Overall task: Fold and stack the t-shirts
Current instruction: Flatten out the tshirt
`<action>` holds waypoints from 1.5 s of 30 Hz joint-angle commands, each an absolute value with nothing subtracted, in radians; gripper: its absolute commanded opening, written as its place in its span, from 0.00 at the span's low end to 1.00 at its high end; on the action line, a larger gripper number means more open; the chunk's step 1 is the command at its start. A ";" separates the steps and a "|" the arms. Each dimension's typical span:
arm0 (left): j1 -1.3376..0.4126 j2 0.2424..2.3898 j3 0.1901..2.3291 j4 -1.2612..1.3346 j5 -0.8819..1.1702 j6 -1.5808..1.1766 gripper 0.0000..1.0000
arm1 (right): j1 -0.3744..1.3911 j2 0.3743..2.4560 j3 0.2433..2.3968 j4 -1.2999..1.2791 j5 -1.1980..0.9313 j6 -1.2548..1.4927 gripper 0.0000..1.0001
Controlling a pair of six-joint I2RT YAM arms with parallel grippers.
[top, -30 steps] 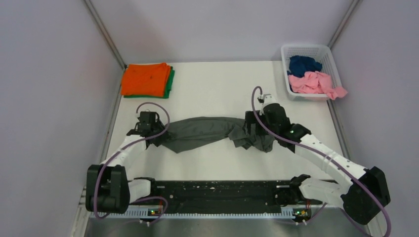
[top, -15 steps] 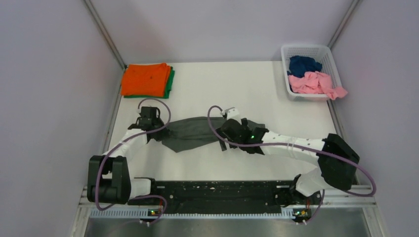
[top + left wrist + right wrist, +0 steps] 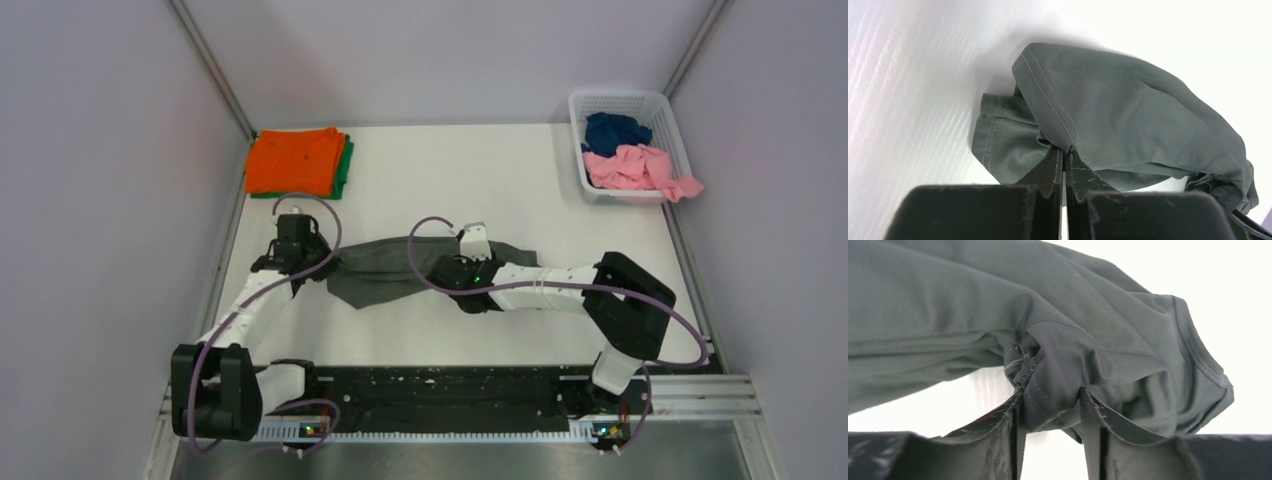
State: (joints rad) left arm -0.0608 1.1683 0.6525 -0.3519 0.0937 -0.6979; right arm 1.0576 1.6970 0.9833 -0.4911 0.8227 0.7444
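Note:
The dark grey t-shirt (image 3: pixel 385 268) lies bunched on the white table between my two grippers. My left gripper (image 3: pixel 322 263) is at its left end. In the left wrist view that gripper (image 3: pixel 1064 150) is shut, pinching the stitched hem of the shirt (image 3: pixel 1128 115). My right gripper (image 3: pixel 445 270) sits over the shirt's right half, its arm reaching in from the right. In the right wrist view a thick fold of the cloth (image 3: pixel 998 300) fills the gap between the right gripper's (image 3: pixel 1050 396) fingers, touching both. A folded orange t-shirt (image 3: pixel 295 160) lies on a green one (image 3: pixel 346 168) at the back left.
A white lattice basket (image 3: pixel 662 101) at the back right holds a navy t-shirt (image 3: pixel 612 130) and a pink one (image 3: pixel 640 168), which hangs over its rim. Grey walls close in both sides. The black base rail (image 3: pixel 440 385) runs along the near edge.
My right arm has moved a little left and down to the shirt, and its jaws have narrowed onto cloth. My left gripper has shut on the hem.

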 commanded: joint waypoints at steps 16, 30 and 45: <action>-0.060 0.890 0.793 -0.414 0.086 -0.711 0.00 | 0.998 1.137 0.986 -0.592 1.063 0.555 0.00; -0.061 0.534 1.172 -0.410 0.337 -0.756 0.00 | 0.996 0.693 1.336 -0.404 0.150 0.037 0.00; -0.036 0.535 1.473 -0.466 0.320 -0.725 0.00 | 0.994 0.949 1.913 -0.681 0.062 0.055 0.00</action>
